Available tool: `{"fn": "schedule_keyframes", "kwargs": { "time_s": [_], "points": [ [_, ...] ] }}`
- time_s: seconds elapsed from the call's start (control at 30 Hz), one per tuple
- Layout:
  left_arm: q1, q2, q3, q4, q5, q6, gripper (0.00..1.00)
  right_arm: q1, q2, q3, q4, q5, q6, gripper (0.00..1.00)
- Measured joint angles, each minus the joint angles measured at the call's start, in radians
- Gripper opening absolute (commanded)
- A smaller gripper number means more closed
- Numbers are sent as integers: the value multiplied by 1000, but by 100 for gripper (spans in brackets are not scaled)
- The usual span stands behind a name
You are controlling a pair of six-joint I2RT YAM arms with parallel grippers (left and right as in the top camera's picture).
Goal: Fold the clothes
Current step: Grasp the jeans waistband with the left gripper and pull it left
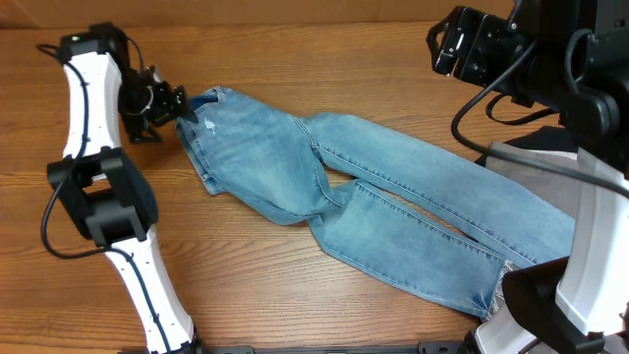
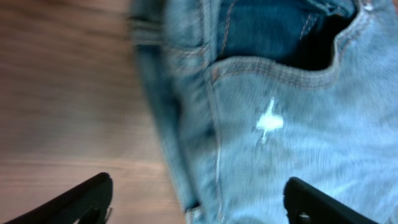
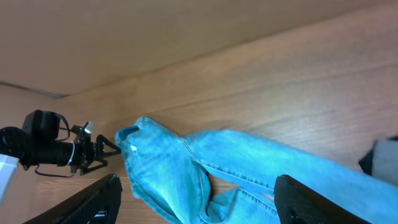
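Observation:
The light blue denim jeans lie flat and diagonal on the wooden table, waistband at the upper left and frayed hems at the lower right. My left gripper is open at the waistband's edge. In the left wrist view the open fingers straddle the waistband edge of the jeans, holding nothing. My right gripper is open and empty, raised at the far right. Its wrist view looks down between open fingers on the jeans.
Grey trousers and a black garment lie at the right edge, partly under the right arm. The grey trousers also show in the right wrist view. The left arm's base stands at the left.

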Motion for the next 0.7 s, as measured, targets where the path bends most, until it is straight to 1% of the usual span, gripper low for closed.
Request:
{"fn": "schedule_keyframes", "kwargs": {
  "time_s": [0.1,0.23,0.3,0.37,0.4,0.43,0.5,0.6,0.7],
  "points": [
    [-11,42,0,26,23,0,79,-5,0,-59,0,0,8,81],
    [-22,72,-1,63,33,0,82,-11,0,-145,9,-1,14,80],
    [-24,76,-1,84,32,0,81,-23,0,-183,22,-1,15,80],
    [-24,76,-1,102,32,0,77,-40,0,-209,34,0,15,80],
    [-23,76,-1,110,32,0,73,-47,0,-217,35,0,15,80],
    [-23,76,-1,114,32,0,63,-57,0,-226,36,0,15,80],
    [-24,76,-1,125,32,-2,46,-72,0,-234,39,0,16,80],
    [-24,76,-1,132,32,8,35,-94,0,-238,42,0,15,80],
    [-24,76,-1,132,31,16,19,-117,0,-238,42,0,16,80]
  ]
}}
